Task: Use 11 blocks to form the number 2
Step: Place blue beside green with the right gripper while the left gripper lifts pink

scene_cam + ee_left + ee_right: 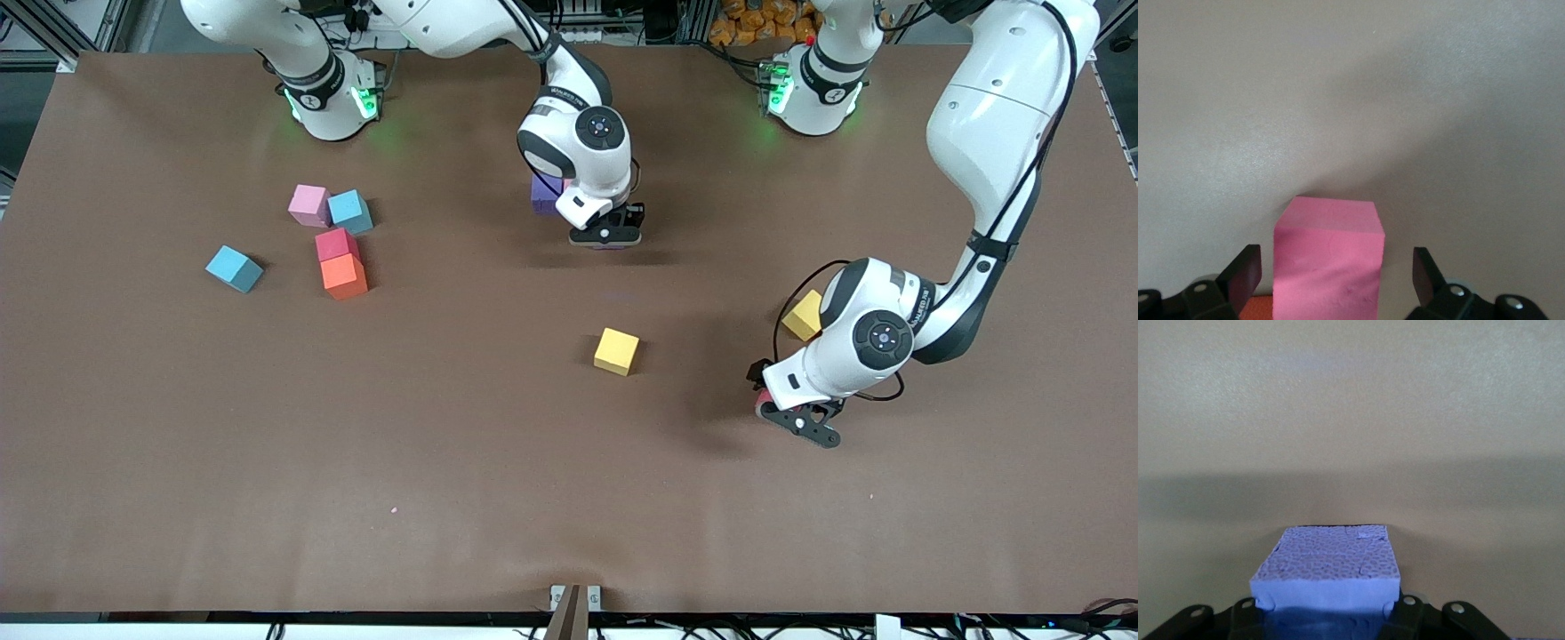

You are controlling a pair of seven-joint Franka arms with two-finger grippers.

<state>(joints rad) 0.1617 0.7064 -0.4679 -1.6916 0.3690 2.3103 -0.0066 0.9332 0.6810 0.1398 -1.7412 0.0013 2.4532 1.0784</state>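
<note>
Brown table [498,462]; pink, blue, red, orange, yellow, purple blocks [616,350].

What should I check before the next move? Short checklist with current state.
1. Right gripper has a block: ok. Its fingers are shut on the purple block.
2. Left gripper is lined up: ok. The pink block sits between its open fingers, with gaps on both sides.
3. Left gripper has gripped the pink block: not ok, not yet.
4. Digit is started: cannot tell. Another purple block shows beside the right gripper, mostly hidden.
5. Loose blocks in sight: ok. A yellow block lies mid-table, and a cluster of pink, blue, red and orange ones lies toward the right arm's end.
</note>
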